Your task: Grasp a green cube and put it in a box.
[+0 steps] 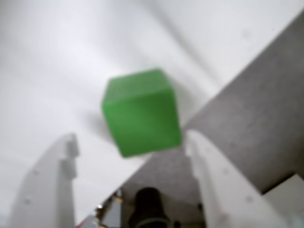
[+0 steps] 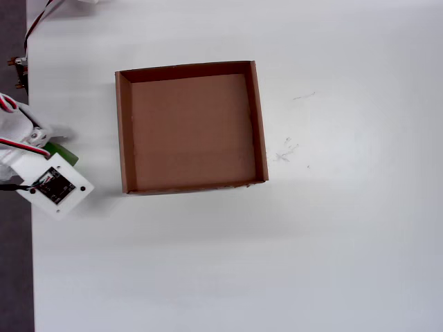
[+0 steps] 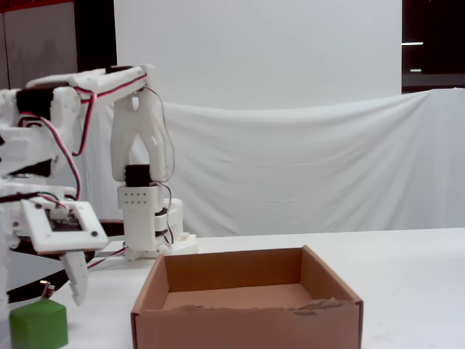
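Hovering wide open and empty, the pincer (image 1: 130, 147) has the green cube (image 1: 141, 112) just ahead, between its fingers.

A white table (image 2: 332, 242) carries faint scratch marks (image 2: 285, 149); a white cloth backdrop (image 3: 305, 167) hangs behind.

The white arm (image 3: 134, 138) rises from its base at the back, folds forward and bends down at the left of the fixed view, its wrist pointing at the surface. The end effector (image 1: 130, 152) hangs with both white fingers (image 1: 47, 185) spread apart and gripping nothing. Red and black wires run along its links.
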You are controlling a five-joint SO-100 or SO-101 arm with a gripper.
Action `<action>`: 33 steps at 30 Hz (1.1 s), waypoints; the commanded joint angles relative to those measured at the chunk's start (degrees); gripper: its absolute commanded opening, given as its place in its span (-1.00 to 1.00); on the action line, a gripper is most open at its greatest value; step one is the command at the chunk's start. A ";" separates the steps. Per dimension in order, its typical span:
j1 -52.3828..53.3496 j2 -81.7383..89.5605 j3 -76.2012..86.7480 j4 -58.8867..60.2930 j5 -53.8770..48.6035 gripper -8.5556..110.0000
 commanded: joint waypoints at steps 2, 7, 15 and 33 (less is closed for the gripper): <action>-0.62 -0.18 -3.78 -0.18 -2.81 -0.32; -1.93 -1.67 -3.87 0.35 -2.81 -0.32; -2.90 -4.13 -5.01 0.53 -2.72 -0.32; -3.16 -3.96 -5.36 1.41 -2.11 -0.53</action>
